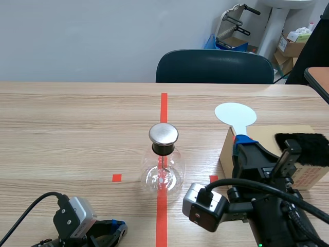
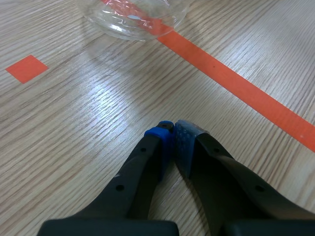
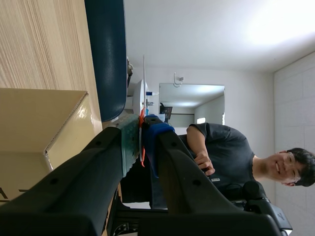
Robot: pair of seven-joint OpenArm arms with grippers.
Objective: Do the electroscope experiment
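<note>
**Right gripper** (image 1: 241, 146): clamped on the handle of the paddle (image 1: 235, 114). In the right wrist view the gripper (image 3: 141, 128) has both pads pressed flat against the thin paddle (image 3: 141, 96), which is seen edge-on. An orange-red part of the handle shows between the pads. The pale round disc extends ahead of the fingers.

**Left gripper** (image 1: 115, 226): low over the table (image 1: 67, 134), near the robot. In the left wrist view the gripper (image 2: 173, 129) has its pads closed together with nothing between them, the tips at or just above the wood.

**Flask** (image 1: 162, 172): stands upright on the red tape line at mid-table, its metal cap (image 1: 163, 134) on top. It lies ahead of the left gripper, and its glass base (image 2: 135, 17) is apart from the fingertips. The paddle disc is to the right of the flask and farther out, apart from the cap.

**Box** (image 1: 227, 154): sits just beside the right gripper, with a black cloth (image 1: 303, 146) on top.
</note>
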